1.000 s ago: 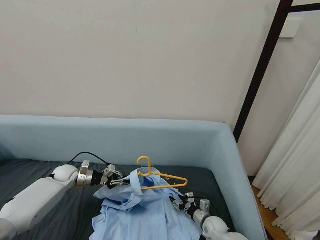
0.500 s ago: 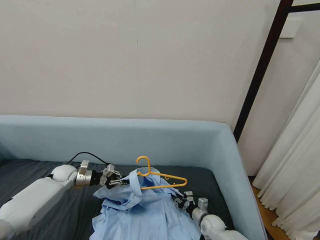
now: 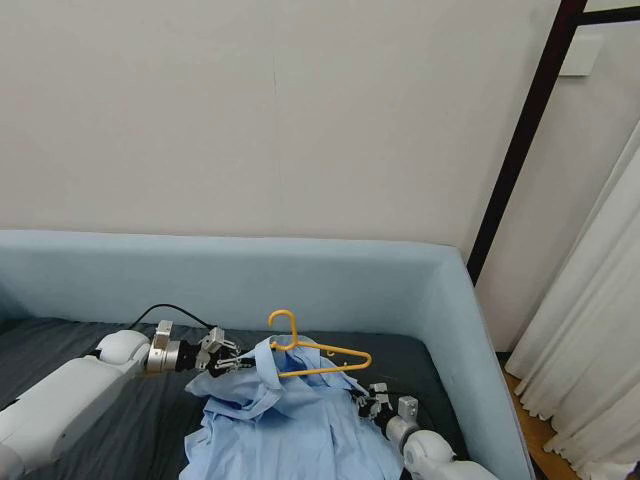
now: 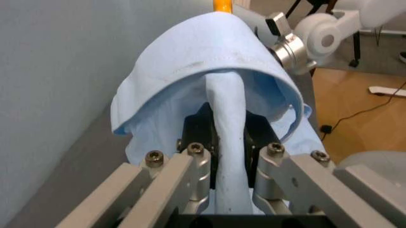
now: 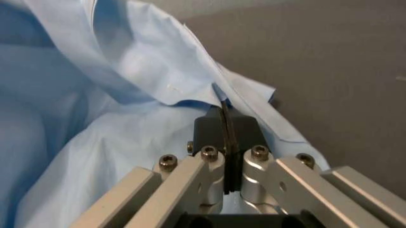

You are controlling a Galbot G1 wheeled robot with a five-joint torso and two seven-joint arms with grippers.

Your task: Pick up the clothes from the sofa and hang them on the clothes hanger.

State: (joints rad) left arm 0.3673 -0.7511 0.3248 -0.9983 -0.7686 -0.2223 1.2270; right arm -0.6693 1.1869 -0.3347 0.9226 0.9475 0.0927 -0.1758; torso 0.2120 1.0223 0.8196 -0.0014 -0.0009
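Sofa seat dark, shirt heaped on it. Nearest, right pincer clamped on shirt edge. Just beyond it, hanger sits under the collar. Farther, left pincer pinches a collar fold. Since a second ago, hanger and left pincer have drifted away from right pincer. Collar probably being drawn over hanger.

The left arm reaches in low from the left side, stretched out almost flat. The left gripper pinches tight on a fold of the shirt. The right arm pokes up from below. The right gripper is squeezed closed on the shirt's edge.
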